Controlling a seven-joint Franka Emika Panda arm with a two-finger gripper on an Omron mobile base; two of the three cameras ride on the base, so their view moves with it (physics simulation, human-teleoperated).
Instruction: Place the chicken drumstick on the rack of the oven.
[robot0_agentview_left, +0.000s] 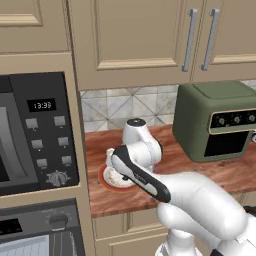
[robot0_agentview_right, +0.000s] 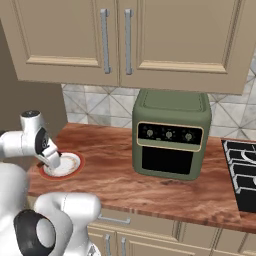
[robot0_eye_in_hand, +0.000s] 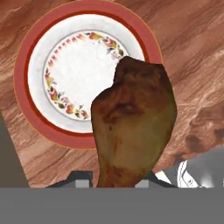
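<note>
In the hand view the browned chicken drumstick stands between my fingers, thick end away from the camera. My gripper is shut on it, a little above the red-rimmed white plate, whose face is bare. From the right base view my hand hangs over that plate at the counter's left end. The dark grey oven sits low at the left, below the counter's height, and its pale rack shows inside. The oven door is open.
A black keypad microwave is built in above the oven. A green countertop oven stands mid-counter, with a black stove at the far right. Wall cabinets hang overhead. My own forearm crosses in front of the plate.
</note>
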